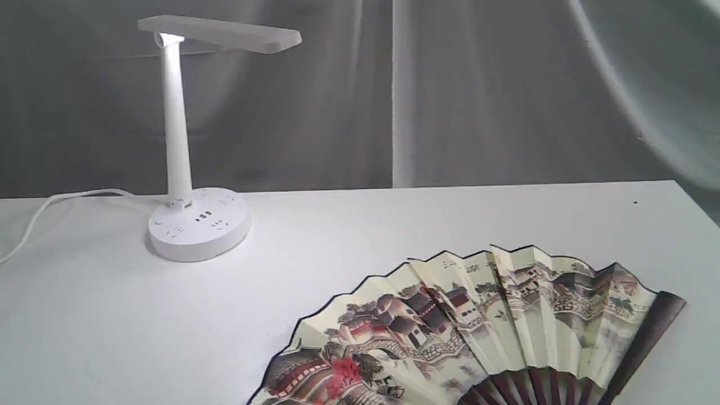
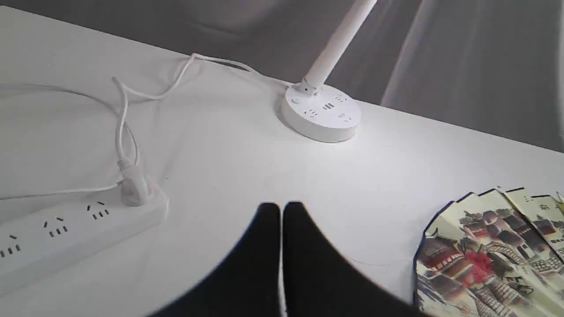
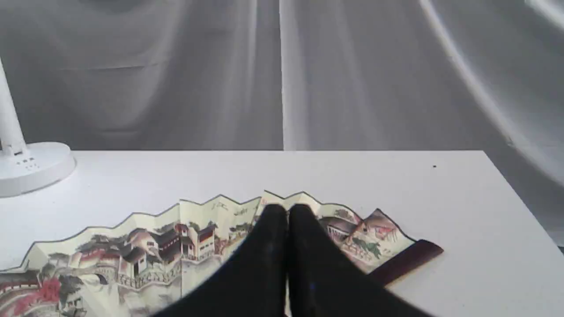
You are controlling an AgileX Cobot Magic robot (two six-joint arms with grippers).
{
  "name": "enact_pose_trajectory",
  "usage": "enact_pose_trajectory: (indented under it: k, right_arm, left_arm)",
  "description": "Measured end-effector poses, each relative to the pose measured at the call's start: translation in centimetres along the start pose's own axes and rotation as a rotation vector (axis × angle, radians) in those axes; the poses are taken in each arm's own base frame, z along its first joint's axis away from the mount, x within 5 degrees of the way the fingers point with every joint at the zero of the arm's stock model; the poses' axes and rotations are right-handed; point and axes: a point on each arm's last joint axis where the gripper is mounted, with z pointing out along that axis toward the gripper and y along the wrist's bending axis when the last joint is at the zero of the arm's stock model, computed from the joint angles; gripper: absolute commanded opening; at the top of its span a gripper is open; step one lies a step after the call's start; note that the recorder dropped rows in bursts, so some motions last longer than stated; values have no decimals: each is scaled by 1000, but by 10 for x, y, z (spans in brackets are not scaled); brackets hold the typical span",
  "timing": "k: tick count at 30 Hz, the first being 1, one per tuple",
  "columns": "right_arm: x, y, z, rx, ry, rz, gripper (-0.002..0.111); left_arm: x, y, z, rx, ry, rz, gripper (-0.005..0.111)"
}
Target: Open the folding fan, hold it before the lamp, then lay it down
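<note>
**Both grippers closed and empty; fan spread on the table**

Left gripper (image 2: 281,209): black fingers pressed together tip to tip, nothing between them, poised over bare table (image 1: 394,225); the fan's left edge lies to its right and the lamp beyond it. Right gripper (image 3: 287,210): fingers likewise shut on nothing, set over the fan's far scalloped edge; they are well clear of the paper. Fan (image 1: 467,332): fully unfolded, lying flat with the painted village side up at the near right of the table; dark ribs converge toward the near edge, and one dark guard stick bounds its right end. Lamp (image 1: 180,140): upright at the far left, well apart from the fan; flat head pointing right over its round socketed base. Cord (image 2: 145,88): runs left from the base; its plug (image 2: 134,187) sits in a white power strip (image 2: 66,229) on the table. Grey curtain (image 1: 478,84) behind.
</note>
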Motion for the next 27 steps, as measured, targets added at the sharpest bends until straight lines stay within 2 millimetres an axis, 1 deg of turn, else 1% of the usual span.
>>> enact_pose_trajectory:
  k: [3,5,11,16,19,21,23,27]
  right_arm:
    - [11,-1,3,7,15,13,0]
    - [15,-1,4,7,17,41,0]
    - [17,-1,4,2,19,96,0]
    - [17,-1,4,1,19,102,0]
    - [17,-1,4,1,19,104,0]
    - [16,-1,4,1,18,108,0]
    - [16,-1,4,1,18,108,0]
    - [16,-1,4,1,18,111,0]
  left_arm:
    - [0,0,0,5,2,-2,0]
    - [-1,-1,0,14,-15,-3,0]
    - [-15,-9,-2,99,-171,-4,0]
    - [-24,-15,-2,160,-280,-1,0]
    - [-24,-20,6,207,-348,10,0]
    - [-20,-24,17,245,-391,22,0]
    - [-13,-28,29,275,-420,36,0]
    - [3,-29,49,267,-428,108,0]
